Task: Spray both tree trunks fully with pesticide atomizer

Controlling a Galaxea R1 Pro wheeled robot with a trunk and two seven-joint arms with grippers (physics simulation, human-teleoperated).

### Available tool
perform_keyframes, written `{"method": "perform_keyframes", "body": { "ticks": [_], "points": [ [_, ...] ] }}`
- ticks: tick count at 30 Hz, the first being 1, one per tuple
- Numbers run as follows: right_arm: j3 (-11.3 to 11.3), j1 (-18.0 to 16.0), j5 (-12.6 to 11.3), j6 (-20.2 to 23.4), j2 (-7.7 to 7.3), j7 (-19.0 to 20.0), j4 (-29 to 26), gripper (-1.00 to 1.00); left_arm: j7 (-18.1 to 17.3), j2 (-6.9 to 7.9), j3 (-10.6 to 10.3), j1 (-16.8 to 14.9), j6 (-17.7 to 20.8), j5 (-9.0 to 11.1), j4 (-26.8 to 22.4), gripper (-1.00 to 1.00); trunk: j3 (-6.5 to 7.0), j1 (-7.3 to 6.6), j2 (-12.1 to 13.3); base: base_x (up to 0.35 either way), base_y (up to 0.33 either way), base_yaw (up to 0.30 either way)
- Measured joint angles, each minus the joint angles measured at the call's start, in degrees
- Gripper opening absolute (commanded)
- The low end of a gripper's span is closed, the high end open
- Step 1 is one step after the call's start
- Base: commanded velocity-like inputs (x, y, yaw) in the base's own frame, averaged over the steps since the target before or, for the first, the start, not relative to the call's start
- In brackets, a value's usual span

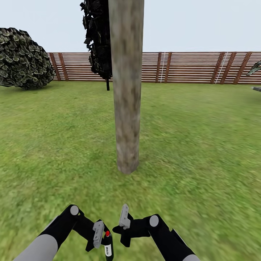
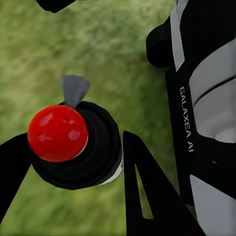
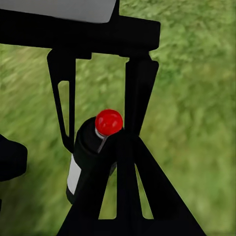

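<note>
The tree trunk (image 1: 126, 87) stands on the lawn (image 1: 203, 145) straight ahead of the robot, with the fence (image 1: 188, 67) running across the far side behind it. A bush (image 1: 22, 58) sits far left before the fence, and a narrow tree (image 1: 98, 40) stands just left of and behind the trunk. Nearest, the pesticide atomizer (image 1: 108, 245) sits between the left gripper (image 1: 99, 241) fingers, the right gripper (image 1: 122, 226) just to its right.

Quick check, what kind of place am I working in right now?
A fenced garden, outdoors: green lawn underfoot, a brown slatted wooden fence behind, and a bare tree trunk just ahead, with a bush at left.
</note>
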Motion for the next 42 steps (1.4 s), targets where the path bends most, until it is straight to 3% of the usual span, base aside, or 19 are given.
{"method": "perform_keyframes", "body": {
  "ticks": [7,12,14,42],
  "points": [
    [0.0,0.0,0.0,0.0,0.0,0.0,0.02,-1.0,0.0,-0.25,0.13,0.0,0.01,0.2,-0.21,-1.0,0.0,0.0,0.0,0.0,0.0,0.0],
    [0.0,0.0,0.0,0.0,0.0,0.0,0.03,-1.0,-0.32,0.12,-0.16,0.0,-0.08,3.39,-0.3,-1.0,0.0,0.0,0.0,0.0,0.0,0.0],
    [0.0,0.0,0.0,0.0,0.0,0.0,0.03,-1.0,-0.5,0.17,-0.19,0.0,-0.08,3.68,-0.3,-1.0,0.0,0.0,0.0,0.0,0.0,0.0],
    [0.0,0.0,0.0,0.0,0.0,-0.09,0.03,-1.0,-1.06,-0.29,-0.06,0.0,-0.08,4.01,-0.22,-1.0,0.0,0.0,0.0,0.0,0.0,0.0]
  ]
}}
